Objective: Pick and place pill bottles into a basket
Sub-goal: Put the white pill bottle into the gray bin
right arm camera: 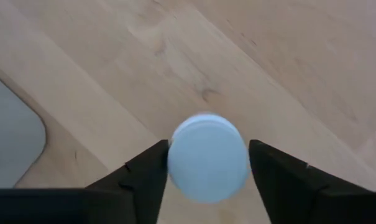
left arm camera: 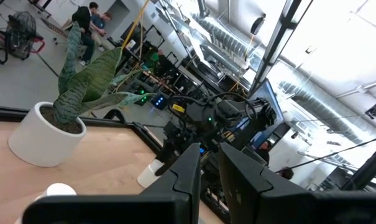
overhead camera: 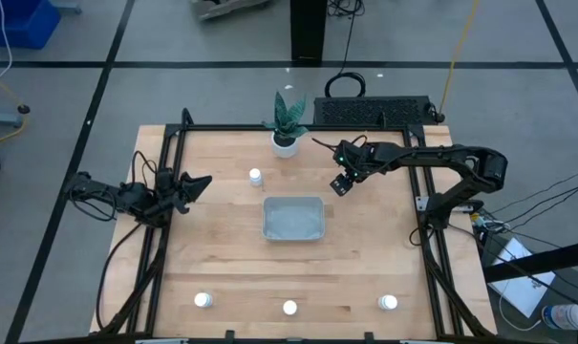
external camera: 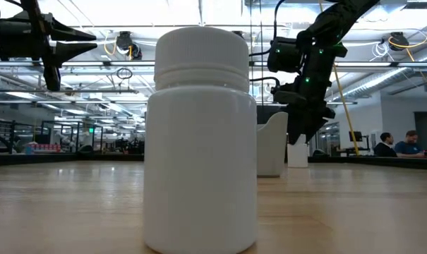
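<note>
Closing right gripper fingers around a pill bottle, still half open; I keep it centred. Left gripper idle, slightly open, empty.

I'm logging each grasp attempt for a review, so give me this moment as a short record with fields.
right gripper: over the table right of the plant pot, fingers either side of a pill bottle, one side touching
left gripper: slightly open, waiting at the table's left edge
basket: table centre, holds nothing
other pill bottles: one left of the gripper, three along the near edge
</note>
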`<action>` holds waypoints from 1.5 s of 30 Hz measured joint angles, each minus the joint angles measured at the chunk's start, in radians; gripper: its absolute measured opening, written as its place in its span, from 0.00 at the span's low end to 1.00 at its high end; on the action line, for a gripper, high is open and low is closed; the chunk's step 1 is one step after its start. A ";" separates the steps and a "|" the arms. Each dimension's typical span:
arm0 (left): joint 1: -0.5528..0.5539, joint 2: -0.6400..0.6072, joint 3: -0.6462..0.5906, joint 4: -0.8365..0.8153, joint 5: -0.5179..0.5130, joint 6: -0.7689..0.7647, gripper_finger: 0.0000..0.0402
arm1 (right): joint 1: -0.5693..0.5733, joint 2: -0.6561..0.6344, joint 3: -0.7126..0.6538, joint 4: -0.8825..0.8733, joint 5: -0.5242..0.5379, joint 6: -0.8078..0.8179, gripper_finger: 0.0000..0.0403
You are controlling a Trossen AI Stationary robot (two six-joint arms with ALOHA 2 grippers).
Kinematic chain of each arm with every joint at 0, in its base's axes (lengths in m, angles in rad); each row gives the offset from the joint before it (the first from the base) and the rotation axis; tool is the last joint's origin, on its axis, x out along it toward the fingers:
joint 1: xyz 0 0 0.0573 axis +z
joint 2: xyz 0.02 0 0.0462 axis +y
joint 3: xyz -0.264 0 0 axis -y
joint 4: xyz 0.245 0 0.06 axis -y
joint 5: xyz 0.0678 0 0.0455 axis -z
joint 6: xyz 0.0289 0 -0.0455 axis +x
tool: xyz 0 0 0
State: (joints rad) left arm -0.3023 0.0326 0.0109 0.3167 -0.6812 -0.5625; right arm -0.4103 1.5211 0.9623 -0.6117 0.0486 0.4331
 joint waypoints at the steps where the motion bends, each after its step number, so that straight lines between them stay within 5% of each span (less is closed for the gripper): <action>1: 0.000 0.000 0.000 0.000 0.000 0.000 0.16 | 0.000 0.000 0.000 -0.004 0.000 0.000 0.47; 5: 0.000 0.000 0.000 0.000 0.000 0.000 0.16 | 0.000 -0.009 0.002 -0.013 -0.005 0.000 0.37; 18: 0.000 0.000 0.000 0.003 0.003 0.002 0.16 | 0.000 -0.186 0.000 0.100 -0.120 0.092 0.37; 25: 0.000 0.000 0.000 0.003 0.002 0.004 0.16 | 0.010 -0.360 0.001 0.388 -0.176 0.170 0.37; 32: 0.000 0.000 0.000 0.002 -0.001 0.007 0.16 | 0.133 -0.405 0.014 0.648 -0.151 0.259 0.37; 40: 0.000 0.000 0.000 0.002 -0.001 0.008 0.16 | 0.319 -0.265 0.207 0.562 -0.074 0.181 0.37; 45: 0.000 0.000 0.000 0.002 -0.001 0.008 0.16 | 0.383 -0.087 0.454 0.226 -0.065 0.060 0.37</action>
State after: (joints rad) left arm -0.3024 0.0322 0.0109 0.3183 -0.6827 -0.5549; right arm -0.0271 1.4338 1.4163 -0.3854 -0.0166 0.4928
